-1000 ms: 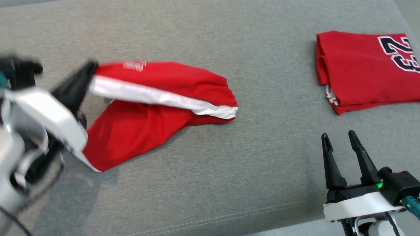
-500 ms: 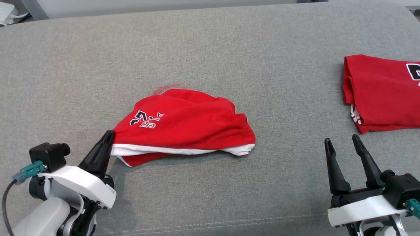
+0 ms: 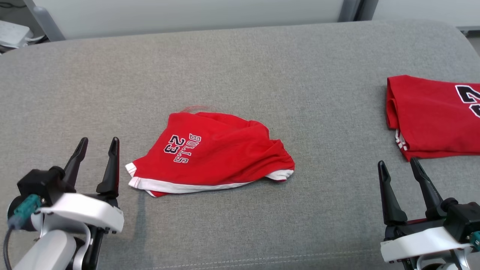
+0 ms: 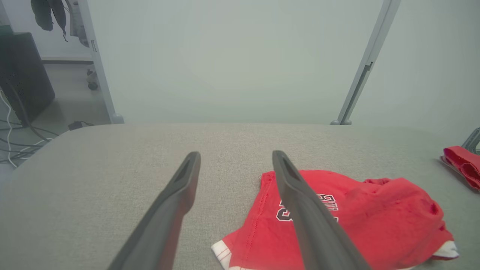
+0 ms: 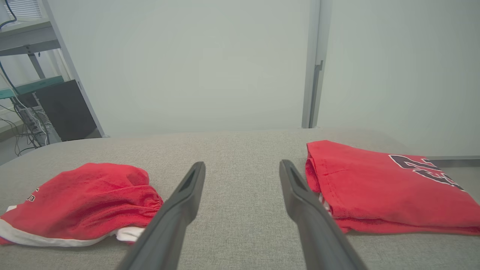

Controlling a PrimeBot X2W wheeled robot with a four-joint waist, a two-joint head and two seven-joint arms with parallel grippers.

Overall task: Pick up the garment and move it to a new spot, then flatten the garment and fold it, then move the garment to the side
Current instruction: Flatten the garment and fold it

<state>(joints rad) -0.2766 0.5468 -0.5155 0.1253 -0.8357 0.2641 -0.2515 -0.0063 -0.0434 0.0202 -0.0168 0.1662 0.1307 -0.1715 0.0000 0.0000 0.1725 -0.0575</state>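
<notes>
You can read "BULLS 23" in dark, white-edged letters on the red shorts (image 3: 213, 153). They lie crumpled, soft and lumpy, with a white band along the hem, in the middle of the grey woven cushion (image 3: 240, 67). Your left gripper (image 3: 99, 140) stands wide, holding nothing, just beside that hem. Your right gripper (image 3: 397, 162) is wide too, near a folded red shirt (image 3: 427, 116) at the right edge. Bare cushion lies between the two clothes.
</notes>
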